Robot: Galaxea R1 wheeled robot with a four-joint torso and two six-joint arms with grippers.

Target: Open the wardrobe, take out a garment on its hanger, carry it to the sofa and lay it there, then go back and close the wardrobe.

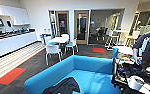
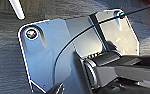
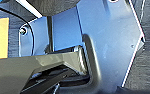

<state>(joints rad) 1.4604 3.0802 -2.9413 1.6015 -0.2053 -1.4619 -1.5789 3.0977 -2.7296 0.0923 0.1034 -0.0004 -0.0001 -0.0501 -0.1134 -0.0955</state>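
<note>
The turquoise-blue sofa lies just below me in the head view, with its low back curving round the wide seat. The black garment lies crumpled on the seat near the left end, at the picture's lower edge. Its hanger is hidden in the folds of the fabric. Both wrist views look down past the robot's own dark plates onto grey carpet, and I cannot make out any fingers in them.
A person bends over a cluttered control rig beside the sofa's right end. Behind the sofa are a white table with white chairs, a kitchen counter on the left, wooden doors at the back and an orange carpet patch.
</note>
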